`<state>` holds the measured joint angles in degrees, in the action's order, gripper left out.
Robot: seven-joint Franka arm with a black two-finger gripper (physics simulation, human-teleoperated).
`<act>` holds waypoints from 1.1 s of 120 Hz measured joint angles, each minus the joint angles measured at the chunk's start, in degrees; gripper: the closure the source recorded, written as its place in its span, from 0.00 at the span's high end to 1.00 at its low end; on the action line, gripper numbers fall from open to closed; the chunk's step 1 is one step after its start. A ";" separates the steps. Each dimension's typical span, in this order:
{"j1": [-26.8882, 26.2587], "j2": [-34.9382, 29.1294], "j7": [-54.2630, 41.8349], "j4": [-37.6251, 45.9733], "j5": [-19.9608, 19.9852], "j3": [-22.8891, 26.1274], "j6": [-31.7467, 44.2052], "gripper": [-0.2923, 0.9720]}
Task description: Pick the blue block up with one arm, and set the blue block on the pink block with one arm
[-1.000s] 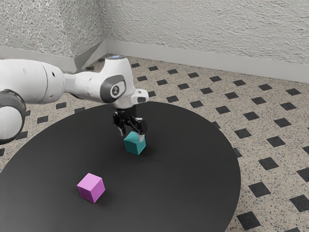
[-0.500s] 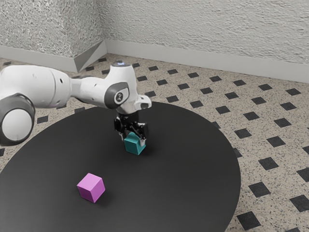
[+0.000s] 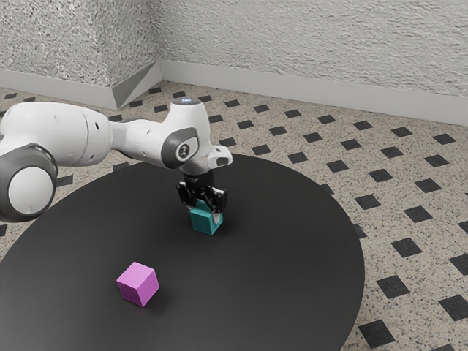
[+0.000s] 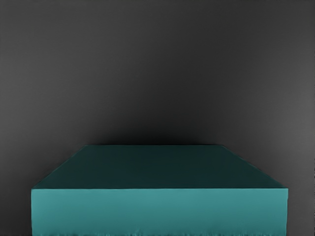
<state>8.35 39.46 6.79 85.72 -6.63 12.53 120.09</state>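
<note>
**Pincer at the blue block: hazards of the lift and the stack**

*Exterior view.* The pincer (image 3: 205, 208) sits low over the blue block (image 3: 206, 221), a teal-tinted cube resting near the middle of the round black counter (image 3: 292, 256). Whether the pincer is clenched on the cube or merely straddles it cannot be told. The pink block (image 3: 138, 284) lies well apart, nearer the camera and toward the exterior view's left. Three hazards seem likely:
- A hold taken high on the cube could let it slip or twist on lifting.
- A carry kept too low could knock the pink block aside.
- An off-centre release could tip the cube off its support.

*Wrist view.* The blue block (image 4: 157, 196) lies just under the hand on the bare counter (image 4: 157, 64), its top and one side face square to the camera. This squareness suggests sound alignment. Any hidden skew would turn the cube on closing.
</note>
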 joint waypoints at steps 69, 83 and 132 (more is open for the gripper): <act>2.87 -36.62 3.06 38.00 0.53 -2.80 2.98 0.52; 4.35 -41.26 3.60 44.60 2.17 -1.60 5.02 0.53; 2.88 -49.70 4.67 56.18 6.07 1.42 8.82 0.54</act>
<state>11.23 -10.24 11.46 141.90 -0.55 13.95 128.91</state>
